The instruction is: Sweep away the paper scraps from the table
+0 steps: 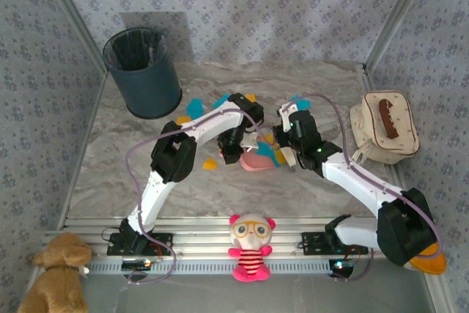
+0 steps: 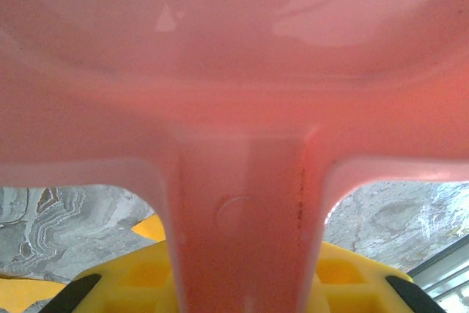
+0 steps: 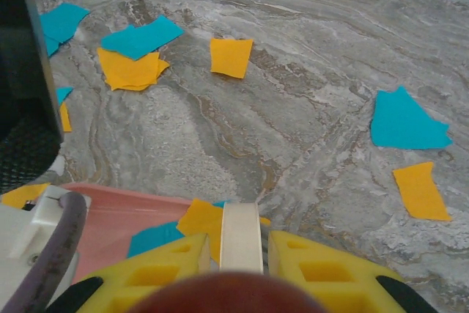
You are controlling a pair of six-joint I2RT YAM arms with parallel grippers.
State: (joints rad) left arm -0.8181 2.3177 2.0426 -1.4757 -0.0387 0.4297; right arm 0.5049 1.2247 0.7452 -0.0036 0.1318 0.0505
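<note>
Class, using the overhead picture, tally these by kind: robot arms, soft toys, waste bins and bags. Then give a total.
Robot arms: 2, left arm and right arm
Soft toys: 2, brown bear and striped doll
Waste bin: 1
Bag: 1
Total: 6

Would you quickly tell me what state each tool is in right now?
Left tool: closed on the pink dustpan, by its handle.
Right tool: closed on a slim cream-white handle.
</note>
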